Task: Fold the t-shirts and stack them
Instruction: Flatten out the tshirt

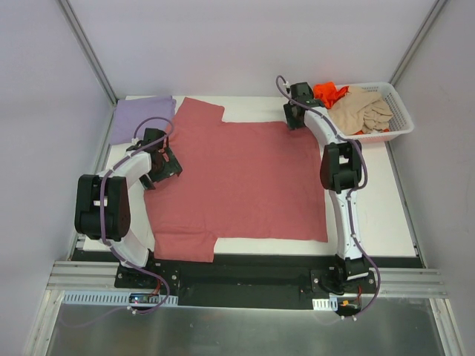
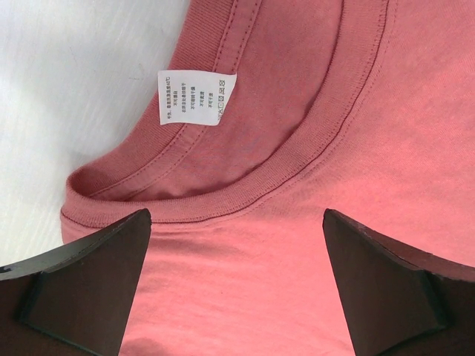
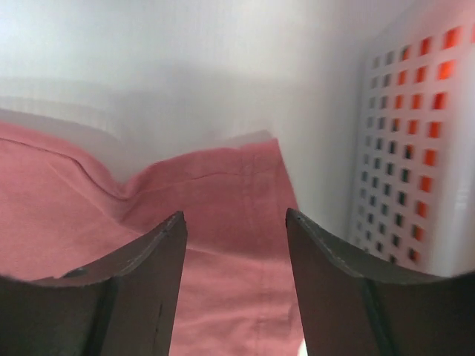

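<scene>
- Dark fingers point(image 2: 82, 289) of my left gripper point(image 2: 236, 219) fill the bottom of the left wrist view, spread wide and released, holding nothing; they hang over the rose-red t-shirt point(image 1: 245, 178) just below its collar point(image 2: 297, 159), with the white label point(image 2: 197, 98) beyond.
- Right gripper point(image 3: 234, 215) is likewise parted and empty; its jaws straddle the shirt's far hem corner, close beside the white mesh basket point(image 1: 397, 122).
- Rose-red shirt lies spread on the table point(image 1: 371, 208), collar toward my left arm, hem toward my right; the lavender t-shirt point(image 1: 141, 117) sits at the far left corner, apart from it.
- I judge the step to be taking holds for the first fold; I should pinch only the top edge at the corner, since the cloth there is already rumpled, and grip the ribbed collar band rather than the loose cloth below it; both ends should rise together so the body does not drag or skew; the right jaw must stay off the basket wall.
- I cannot tell whether either gripper's pads touch the cloth; my left arm covers part of the collar and my right arm covers a stretch of hem; the label's print is too small to read; the beige t-shirt point(image 1: 360, 110) and orange t-shirt point(image 1: 326, 92) are heaped in the basket, so anything beneath is hidden.
</scene>
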